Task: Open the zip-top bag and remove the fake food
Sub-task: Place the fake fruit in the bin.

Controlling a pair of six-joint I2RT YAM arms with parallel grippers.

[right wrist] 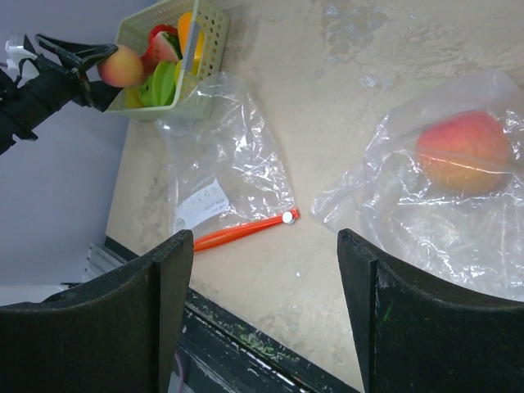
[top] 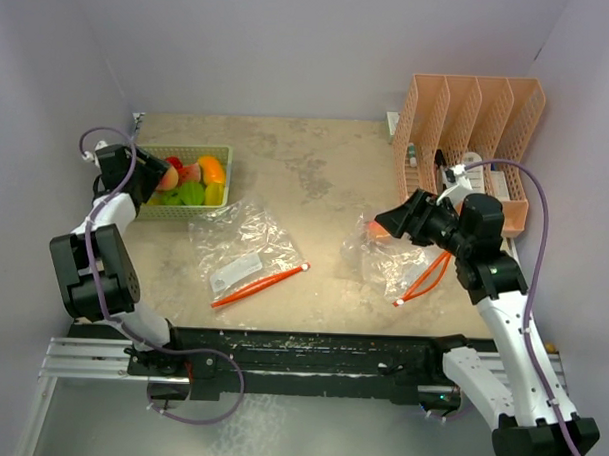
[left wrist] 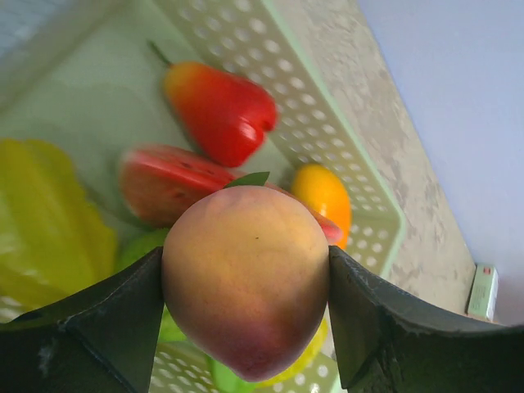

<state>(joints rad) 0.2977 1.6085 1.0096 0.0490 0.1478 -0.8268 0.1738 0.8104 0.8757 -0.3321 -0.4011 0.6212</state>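
My left gripper is shut on a peach-coloured piece of fake food, holding it just above the green basket; the top view shows this gripper at the basket's left end. Below it in the basket lie a red fruit, a watermelon slice, an orange piece and a yellow one. An empty zip-top bag with an orange zip strip lies mid-table. My right gripper hangs open over a second zip-top bag with a peach inside.
A pink slotted file organiser with small white bottles stands at the back right, close behind the right arm. The green basket sits against the left wall. The black rail of the arm bases runs along the near edge.
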